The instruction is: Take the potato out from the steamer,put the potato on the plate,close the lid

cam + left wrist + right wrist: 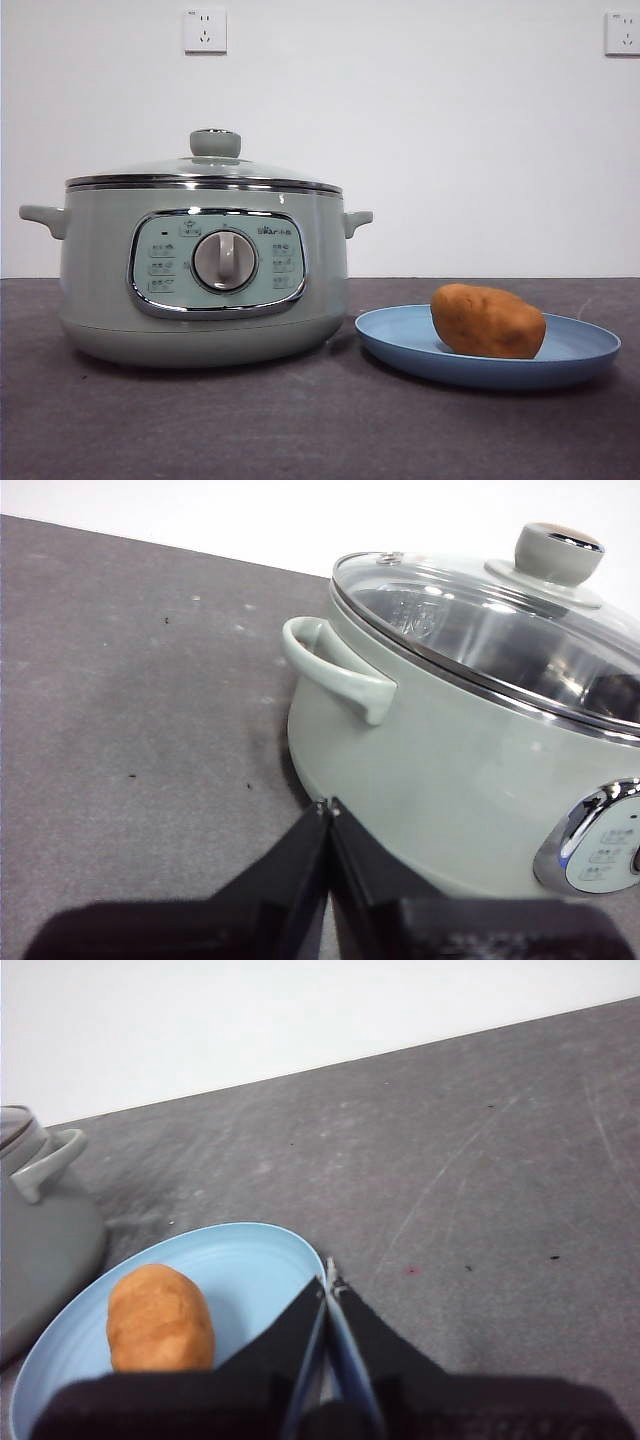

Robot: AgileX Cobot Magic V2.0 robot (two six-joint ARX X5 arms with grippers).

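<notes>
The orange-brown potato (488,321) lies on the light-blue plate (400,345), to the right of the sage-green steamer (205,268). The glass lid (205,170) with its green knob sits closed on the steamer. In the left wrist view, my left gripper (327,808) is shut, empty, and close to the steamer (440,780) below its side handle; the lid (500,620) shows on top. In the right wrist view, my right gripper (328,1282) is shut and empty over the rim of the plate (250,1260), beside the potato (160,1320). Neither arm shows in the front view.
The steamer and plate stand on a dark grey table (300,420) before a white wall with two sockets (205,30). A steamer handle (50,1160) shows near the plate's far side in the right wrist view.
</notes>
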